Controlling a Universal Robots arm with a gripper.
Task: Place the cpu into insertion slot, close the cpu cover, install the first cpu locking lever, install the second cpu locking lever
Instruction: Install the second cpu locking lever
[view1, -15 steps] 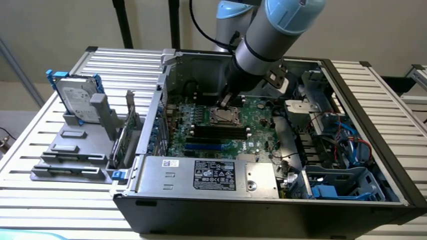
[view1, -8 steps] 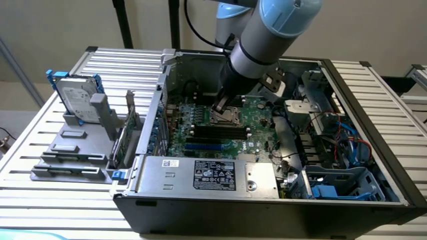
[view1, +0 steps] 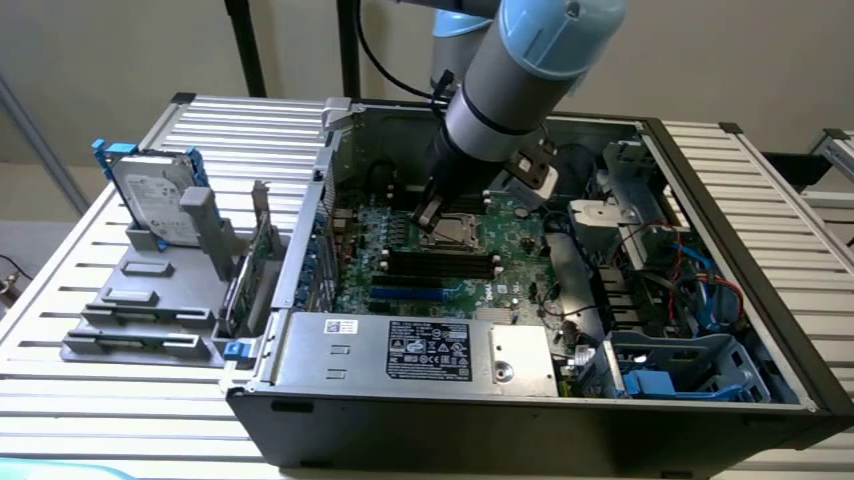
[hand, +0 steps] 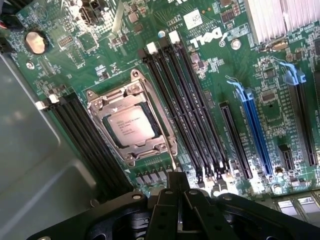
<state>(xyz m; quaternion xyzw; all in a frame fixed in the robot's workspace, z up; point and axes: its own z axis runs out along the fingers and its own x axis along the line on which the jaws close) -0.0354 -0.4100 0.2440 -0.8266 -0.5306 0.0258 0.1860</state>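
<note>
Where the exterior view looks down into the opened computer case (view1: 747, 330) lying on the slatted desk (view1: 80, 400), the arm (view1: 527, 70) slants in from the case's far edge, its wrist pointed steeply down at the green circuit board (view1: 501, 285). The gripper (view1: 434, 222) hangs just above the insertion slot (view1: 454, 233), near the board's far end, beside the long black memory sticks (view1: 434, 265).

In the wrist view the cpu (hand: 129, 127) lies seated in the insertion slot (hand: 105, 131), with the cpu cover (hand: 165, 131) down flat around it. The gripper (hand: 176, 192) has its jaws pressed together, holding nothing, close over a thin locking lever (hand: 173, 162) that runs along the cover's edge.
</note>
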